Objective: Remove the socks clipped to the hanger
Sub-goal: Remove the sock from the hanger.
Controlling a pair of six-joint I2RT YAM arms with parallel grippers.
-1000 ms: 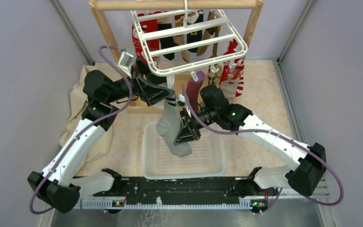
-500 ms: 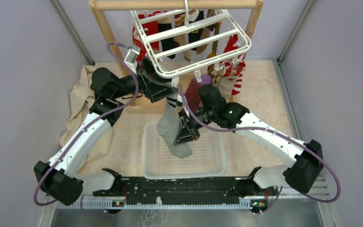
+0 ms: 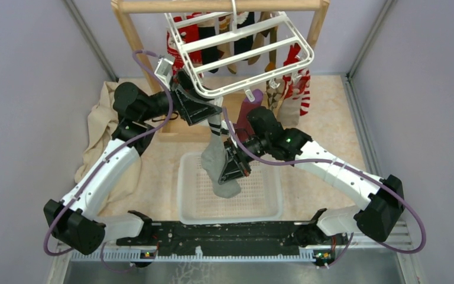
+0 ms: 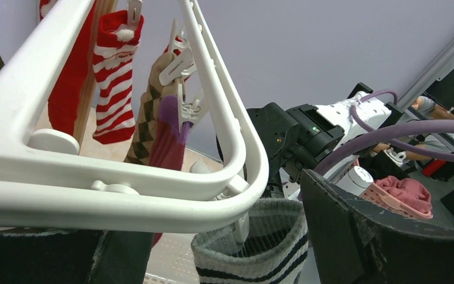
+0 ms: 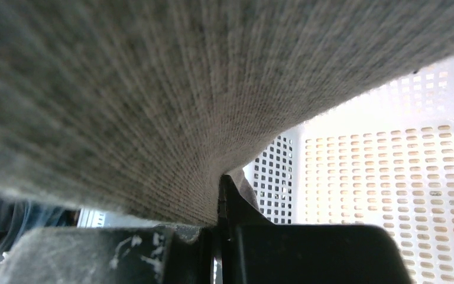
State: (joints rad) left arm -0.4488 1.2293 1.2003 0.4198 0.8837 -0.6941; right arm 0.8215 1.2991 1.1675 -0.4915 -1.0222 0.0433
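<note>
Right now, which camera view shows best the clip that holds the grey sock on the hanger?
The left wrist view: close up, the clip hangs from the hanger rim and grips the grey sock at its cuff. In the top external view I cannot make it out under the rim. The right wrist view shows only sock fabric and the basket.

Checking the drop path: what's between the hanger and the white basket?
The grey sock, clipped to the hanger and pinched by the right gripper, hangs down over the basket; the top external view shows it.
</note>
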